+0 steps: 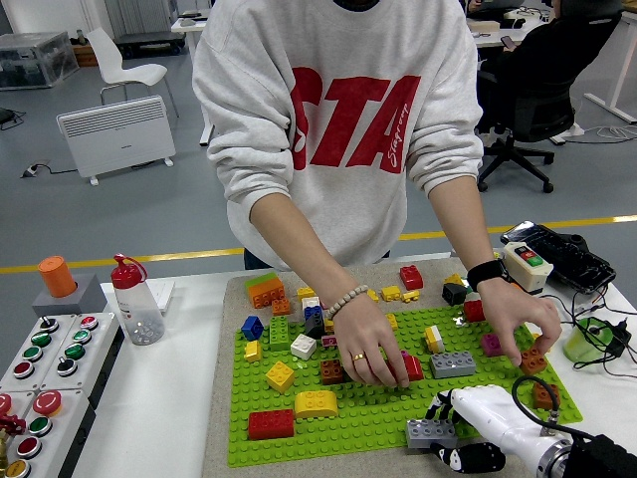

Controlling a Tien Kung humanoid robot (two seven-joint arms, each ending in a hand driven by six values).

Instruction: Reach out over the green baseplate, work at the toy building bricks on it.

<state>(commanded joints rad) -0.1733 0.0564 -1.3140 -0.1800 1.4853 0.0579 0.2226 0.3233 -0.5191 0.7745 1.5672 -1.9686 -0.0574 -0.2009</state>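
Observation:
The green baseplate [363, 423] lies on a grey mat in the middle of the table, with several loose bricks on it. My white right hand [476, 423] reaches in at the plate's front right corner, its fingers curled over a grey brick [428, 434] and its thumb below it. A person leans in from the far side. Their hand with the bead bracelet [370, 351] presses down beside a red brick [412, 367] at mid-plate. Their hand with the black watch [518, 321] holds a brown brick [532, 361] at the plate's right edge. My left arm is out of view.
A red brick [271, 424] and a yellow brick [316, 402] sit near the plate's front left. A button panel [40, 373] and a clear bottle [134, 304] stand at the left. A green cup [585, 341], cables and switch boxes [526, 265] crowd the right.

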